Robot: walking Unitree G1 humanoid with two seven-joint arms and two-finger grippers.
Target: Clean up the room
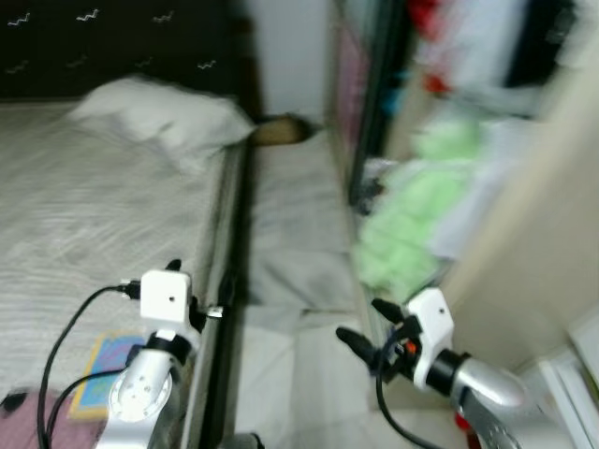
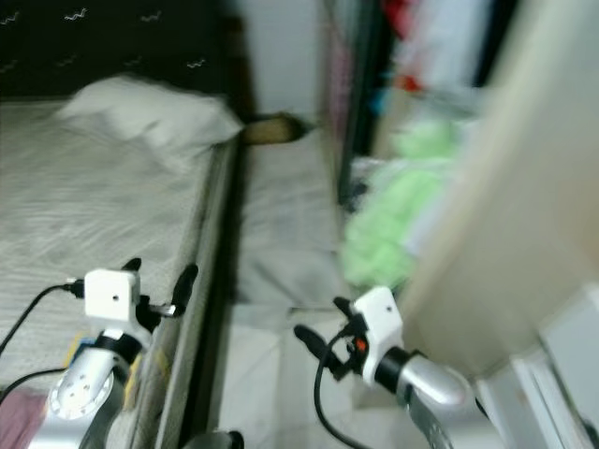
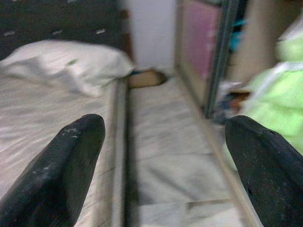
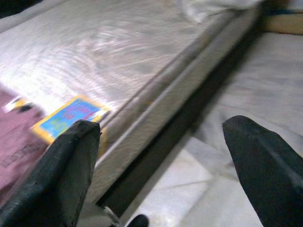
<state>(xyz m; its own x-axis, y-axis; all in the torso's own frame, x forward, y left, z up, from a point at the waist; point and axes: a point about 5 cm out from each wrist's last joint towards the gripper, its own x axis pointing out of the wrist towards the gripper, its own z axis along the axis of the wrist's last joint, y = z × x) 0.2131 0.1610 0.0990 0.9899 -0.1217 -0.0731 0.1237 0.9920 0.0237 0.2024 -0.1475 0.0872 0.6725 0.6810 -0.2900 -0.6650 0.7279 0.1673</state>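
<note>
Both end effectors gape empty beside the bed (image 1: pixel 84 224); no writing legible.

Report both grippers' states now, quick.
Left gripper: open, holding nothing, raised over the bed's edge.
Right gripper: open, holding nothing, above the floor beside the bed.

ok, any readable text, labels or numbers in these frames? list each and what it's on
None can be read.
Book with yellow border and blue cover, on the mattress near its edge: printing on the cover, too blurred to read.
Dark headboard: small white zigzag marks, a pattern, not letters.
Wardrobe contents: blurred, no label can be made out.
</note>
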